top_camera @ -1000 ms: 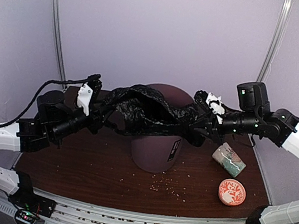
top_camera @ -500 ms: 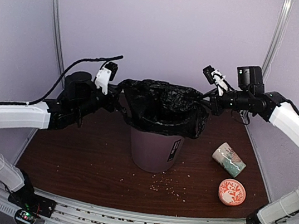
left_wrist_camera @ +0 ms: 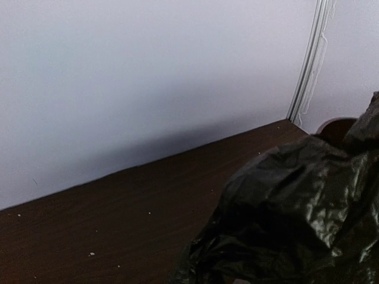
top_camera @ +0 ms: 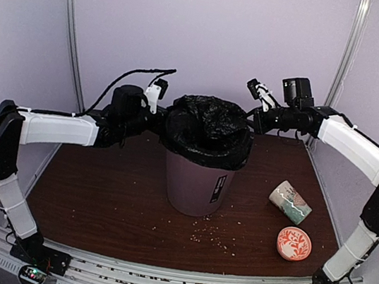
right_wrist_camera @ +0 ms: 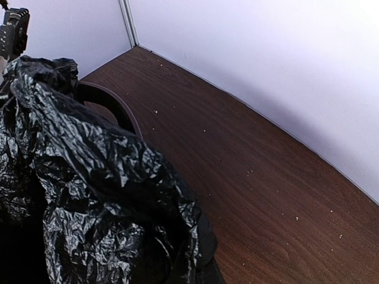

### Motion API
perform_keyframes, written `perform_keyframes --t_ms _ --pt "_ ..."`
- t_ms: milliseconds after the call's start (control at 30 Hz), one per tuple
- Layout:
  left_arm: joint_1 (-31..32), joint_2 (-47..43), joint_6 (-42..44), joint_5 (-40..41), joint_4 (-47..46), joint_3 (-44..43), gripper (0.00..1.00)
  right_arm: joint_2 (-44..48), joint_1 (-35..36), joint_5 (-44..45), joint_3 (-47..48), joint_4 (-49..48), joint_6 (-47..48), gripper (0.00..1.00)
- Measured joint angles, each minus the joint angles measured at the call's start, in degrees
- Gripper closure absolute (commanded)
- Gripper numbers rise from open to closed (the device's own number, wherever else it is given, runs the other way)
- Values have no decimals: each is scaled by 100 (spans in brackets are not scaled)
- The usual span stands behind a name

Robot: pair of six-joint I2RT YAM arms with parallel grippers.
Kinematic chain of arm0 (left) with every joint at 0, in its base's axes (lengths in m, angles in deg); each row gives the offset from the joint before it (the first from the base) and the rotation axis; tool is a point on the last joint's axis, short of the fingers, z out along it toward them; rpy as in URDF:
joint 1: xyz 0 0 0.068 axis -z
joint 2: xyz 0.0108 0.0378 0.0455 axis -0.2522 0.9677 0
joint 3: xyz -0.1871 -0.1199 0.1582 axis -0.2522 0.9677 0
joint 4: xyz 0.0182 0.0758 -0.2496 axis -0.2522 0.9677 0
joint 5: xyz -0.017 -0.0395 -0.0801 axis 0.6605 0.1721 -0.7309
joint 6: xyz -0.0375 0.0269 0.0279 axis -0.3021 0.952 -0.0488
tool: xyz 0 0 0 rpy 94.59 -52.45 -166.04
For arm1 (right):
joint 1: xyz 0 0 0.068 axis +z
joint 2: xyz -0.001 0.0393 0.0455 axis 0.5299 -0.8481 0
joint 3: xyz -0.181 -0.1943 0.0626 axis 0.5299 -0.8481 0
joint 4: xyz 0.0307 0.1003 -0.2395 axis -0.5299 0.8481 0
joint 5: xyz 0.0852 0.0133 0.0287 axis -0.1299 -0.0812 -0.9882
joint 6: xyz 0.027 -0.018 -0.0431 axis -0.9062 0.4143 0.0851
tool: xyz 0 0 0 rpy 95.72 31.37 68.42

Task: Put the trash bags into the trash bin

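The mauve-brown trash bin [top_camera: 196,184] stands upright at the table's centre. A black trash bag [top_camera: 209,132] is bunched over its mouth and hangs over the rim at the front and sides. My left gripper [top_camera: 167,120] grips the bag's left edge beside the rim. My right gripper [top_camera: 252,120] grips its right edge. In the left wrist view the bag [left_wrist_camera: 296,219] hides the fingers, and a bit of bin rim [left_wrist_camera: 335,126] shows. In the right wrist view the bag [right_wrist_camera: 89,195] also hides the fingers, with the rim [right_wrist_camera: 115,105] behind it.
A patterned cream mug [top_camera: 290,201] lies on its side at the right of the table. An orange-red patterned disc [top_camera: 293,243] lies in front of it. Crumbs [top_camera: 214,240] are scattered in front of the bin. The back wall stands close behind both grippers.
Both arms have reached back and up towards the wall. The bag, earlier stretched wide between the grippers, is now gathered over the bin's rim, with the grippers closer together.
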Motion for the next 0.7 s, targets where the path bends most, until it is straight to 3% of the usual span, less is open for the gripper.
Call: perform_keyframes --t_ms 333,700 --pt "-151 520 -619 -761 63 48 100 -625 -31 -411 0 -9 -177 100" --pt "-323 492 -1344 -1617 -133 898 100 -1069 -468 -1370 0 376 -306 100"
